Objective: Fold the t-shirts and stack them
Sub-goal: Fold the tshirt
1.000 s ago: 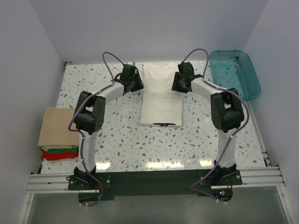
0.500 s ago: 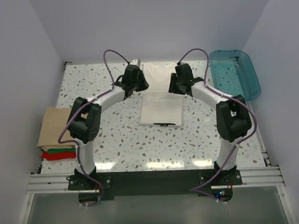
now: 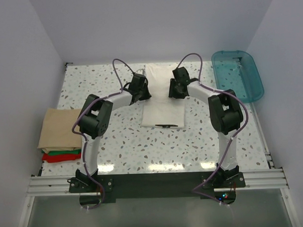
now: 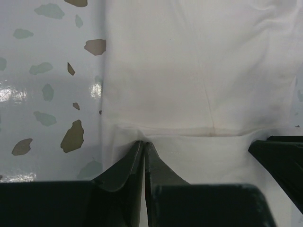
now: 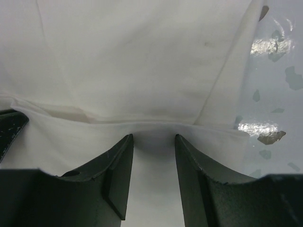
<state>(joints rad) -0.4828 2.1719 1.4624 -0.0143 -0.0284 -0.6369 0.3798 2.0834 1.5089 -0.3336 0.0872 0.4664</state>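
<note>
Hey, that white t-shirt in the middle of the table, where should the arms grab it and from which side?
Probably the cross edge of the white t-shirt, near each long side, one gripper per side, from above: it lies flat as a long strip. The left gripper looks shut there; the right gripper is open over it.

**Right gripper spread over the white t-shirt**

The fingers stand apart above the white t-shirt, with their tips at its folded edge. The speckled table shows to the shirt's right. A dark part pokes in at the shirt's left.
</note>
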